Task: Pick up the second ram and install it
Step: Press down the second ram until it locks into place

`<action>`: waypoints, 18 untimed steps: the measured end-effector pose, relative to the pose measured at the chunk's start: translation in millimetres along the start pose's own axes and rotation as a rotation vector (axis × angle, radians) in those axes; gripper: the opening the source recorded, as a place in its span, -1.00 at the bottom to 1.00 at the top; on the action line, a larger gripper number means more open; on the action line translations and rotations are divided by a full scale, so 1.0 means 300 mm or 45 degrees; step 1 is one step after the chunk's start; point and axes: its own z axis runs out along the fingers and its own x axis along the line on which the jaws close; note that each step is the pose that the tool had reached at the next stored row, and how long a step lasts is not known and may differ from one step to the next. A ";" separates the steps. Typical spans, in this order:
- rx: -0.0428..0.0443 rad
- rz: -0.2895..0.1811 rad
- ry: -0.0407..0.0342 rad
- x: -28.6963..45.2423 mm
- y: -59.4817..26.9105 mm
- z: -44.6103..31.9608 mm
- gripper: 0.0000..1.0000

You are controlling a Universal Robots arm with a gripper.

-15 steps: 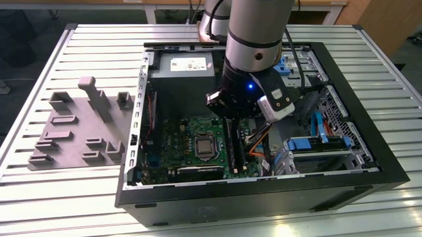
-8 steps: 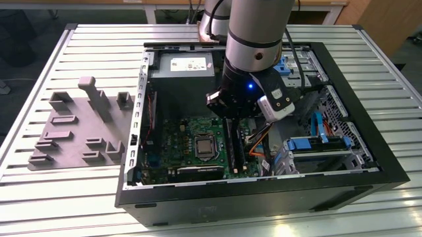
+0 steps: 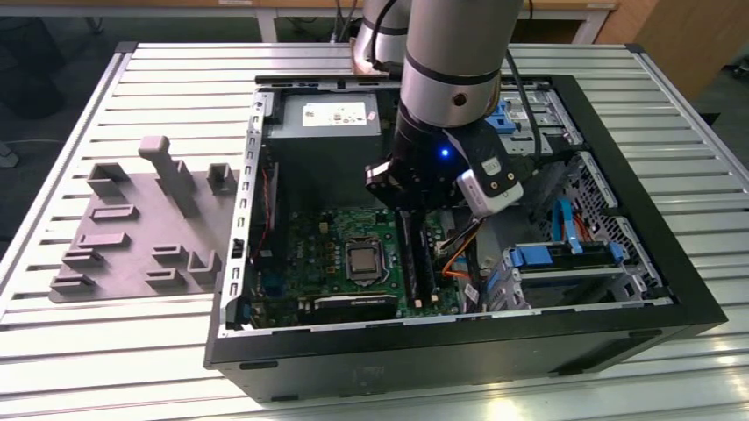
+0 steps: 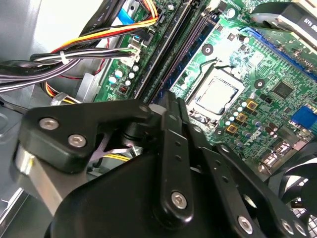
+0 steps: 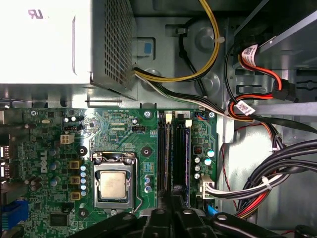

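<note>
Your table (image 3: 105,351) is ribbed pale metal, carrying a grey moulded holder (image 3: 140,237) and an open black steel case (image 3: 468,351). Inside lies the glossy green board (image 5: 148,134) with its square silver socket (image 5: 113,184). Your gripper (image 5: 171,196) is clenched on the ram (image 5: 174,153), a slim dark stick standing edge-down among the long black slots (image 5: 162,153).

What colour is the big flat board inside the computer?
Green, seen best in the first wrist view: motherboard.
</note>
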 end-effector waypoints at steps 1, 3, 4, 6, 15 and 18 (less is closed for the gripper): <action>0.000 0.000 0.0000 0.000 0.000 0.000 -0.65; 0.000 0.000 0.0000 0.000 0.000 0.000 -0.65; 0.000 0.000 0.0000 0.000 0.000 0.000 -0.63; 0.000 0.000 0.0000 0.000 0.000 -0.001 -0.51; 0.000 0.000 0.0000 0.000 0.001 0.019 -0.38; 0.000 0.000 0.0000 0.000 0.001 0.032 -0.38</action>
